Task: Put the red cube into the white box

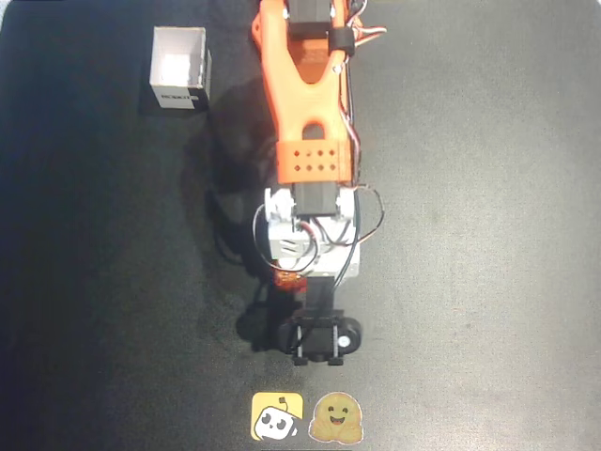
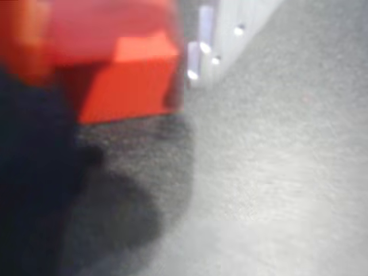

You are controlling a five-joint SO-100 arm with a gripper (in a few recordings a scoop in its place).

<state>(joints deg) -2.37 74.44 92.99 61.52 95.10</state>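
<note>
My gripper: low over the dark table, hidden under my wrist in the overhead view.
Red cube: close before my wrist camera, blurred, apparently pinched between my fingers; a sliver shows overhead.
White box: upper left overhead, well apart.
Stickers: bottom edge.

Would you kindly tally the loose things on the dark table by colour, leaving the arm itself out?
Red: 1, the red cube, close up in the wrist view.
White: 1, the white box, standing open at the upper left of the overhead view.
Yellow: 2, the square sticker and the round sticker at the lower edge.
Total: 4.
</note>
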